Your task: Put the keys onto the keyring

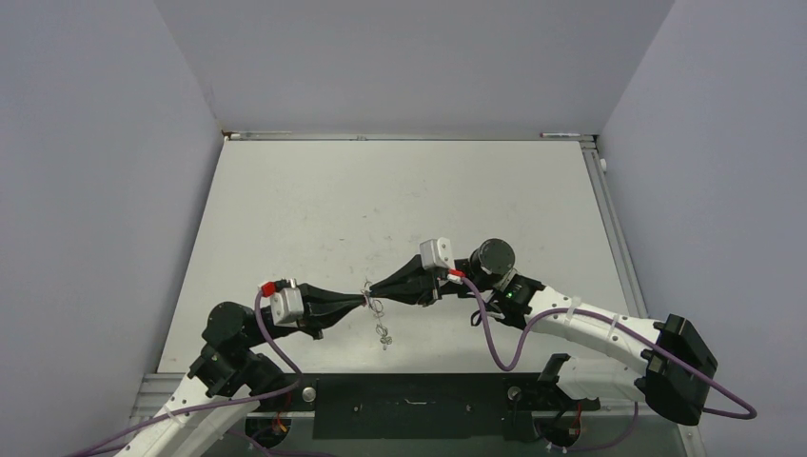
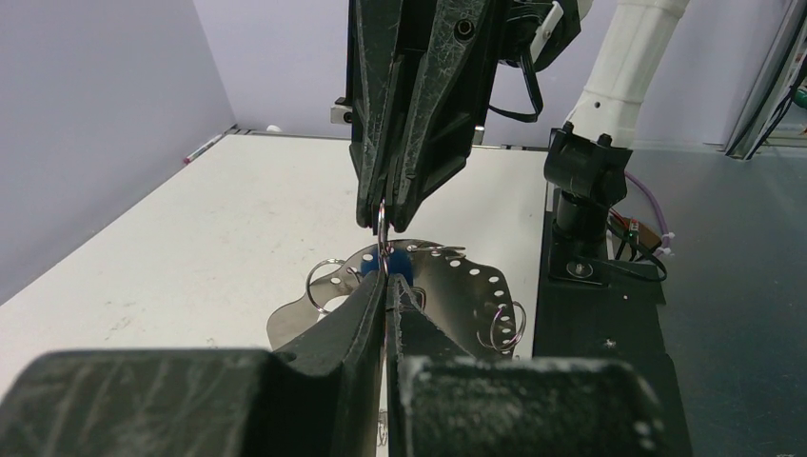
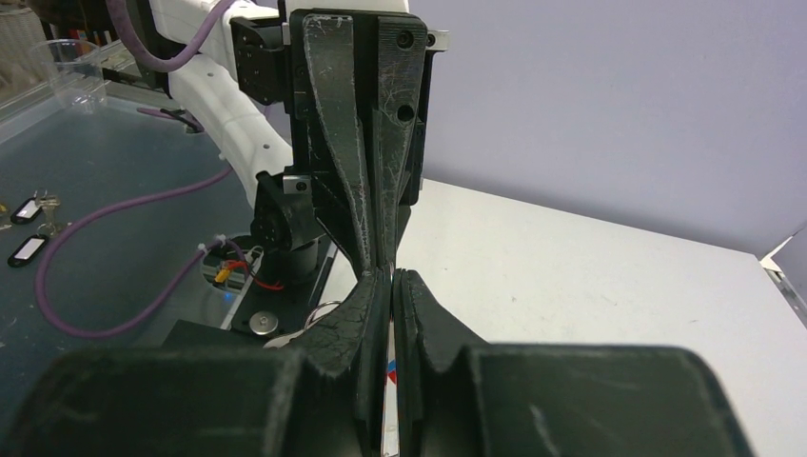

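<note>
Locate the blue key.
In the left wrist view the blue key sits mid-frame at the left end effector's tips, just below the right end effector.

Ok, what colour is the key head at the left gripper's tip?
Blue; the key head in the left gripper shows best in the left wrist view.

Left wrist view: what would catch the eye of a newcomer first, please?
First, the two grippers meeting tip to tip above the table: the left gripper is shut on the blue key, and the right gripper, pointing down from above, pinches a thin wire loop just over it. Below them is the silvery keyring, its rim dotted with holes.
</note>
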`<act>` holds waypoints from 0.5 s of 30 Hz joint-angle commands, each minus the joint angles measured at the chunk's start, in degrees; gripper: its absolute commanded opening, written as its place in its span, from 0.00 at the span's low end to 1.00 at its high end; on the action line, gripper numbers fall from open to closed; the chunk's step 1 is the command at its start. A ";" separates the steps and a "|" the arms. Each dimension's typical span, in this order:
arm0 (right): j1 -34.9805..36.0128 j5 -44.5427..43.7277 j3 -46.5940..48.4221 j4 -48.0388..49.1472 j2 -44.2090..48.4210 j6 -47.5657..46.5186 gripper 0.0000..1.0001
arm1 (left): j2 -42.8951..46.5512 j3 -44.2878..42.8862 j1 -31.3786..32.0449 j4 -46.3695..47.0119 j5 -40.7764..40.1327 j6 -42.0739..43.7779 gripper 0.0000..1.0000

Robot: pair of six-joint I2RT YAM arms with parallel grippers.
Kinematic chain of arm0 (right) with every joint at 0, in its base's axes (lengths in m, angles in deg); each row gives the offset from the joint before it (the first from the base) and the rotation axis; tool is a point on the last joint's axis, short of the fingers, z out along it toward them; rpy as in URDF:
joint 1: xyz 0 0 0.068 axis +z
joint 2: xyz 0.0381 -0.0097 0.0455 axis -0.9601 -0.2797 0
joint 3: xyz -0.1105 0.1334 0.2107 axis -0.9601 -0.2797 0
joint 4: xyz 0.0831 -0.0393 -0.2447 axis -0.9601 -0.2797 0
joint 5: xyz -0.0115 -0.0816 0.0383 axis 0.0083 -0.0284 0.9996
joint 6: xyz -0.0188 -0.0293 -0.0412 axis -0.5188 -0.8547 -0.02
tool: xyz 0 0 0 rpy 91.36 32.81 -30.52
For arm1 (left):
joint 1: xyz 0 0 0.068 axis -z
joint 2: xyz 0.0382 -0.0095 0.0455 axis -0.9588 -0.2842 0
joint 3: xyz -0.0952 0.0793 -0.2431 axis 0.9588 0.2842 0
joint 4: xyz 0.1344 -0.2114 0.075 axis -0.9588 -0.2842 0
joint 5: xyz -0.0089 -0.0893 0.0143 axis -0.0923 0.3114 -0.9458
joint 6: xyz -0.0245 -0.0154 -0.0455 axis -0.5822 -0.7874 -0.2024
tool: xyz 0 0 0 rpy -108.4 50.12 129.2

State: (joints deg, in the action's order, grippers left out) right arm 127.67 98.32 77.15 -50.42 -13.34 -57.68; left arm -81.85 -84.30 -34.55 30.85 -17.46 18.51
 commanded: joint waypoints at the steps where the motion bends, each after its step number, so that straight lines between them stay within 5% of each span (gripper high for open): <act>1: -0.51 0.76 0.01 6.44 2.22 0.61 0.05 | -0.72 -0.62 -0.09 0.97 0.53 0.29 0.00; 4: -0.48 1.30 -0.19 7.84 1.87 1.64 0.05 | -0.73 -0.62 -0.09 1.11 0.55 0.21 0.02; 10: -0.41 2.08 -1.07 12.06 0.46 4.38 0.05 | 0.86 -0.21 -0.39 2.55 0.68 -0.88 0.53; 15: 0.21 2.99 -1.07 18.56 -2.40 8.27 0.05 | 1.68 -0.17 -1.20 4.11 1.00 -1.73 0.53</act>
State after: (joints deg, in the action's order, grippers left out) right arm 127.43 99.06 75.40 -42.59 -13.82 -53.05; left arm -80.96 -84.09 -34.93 31.64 -17.07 17.66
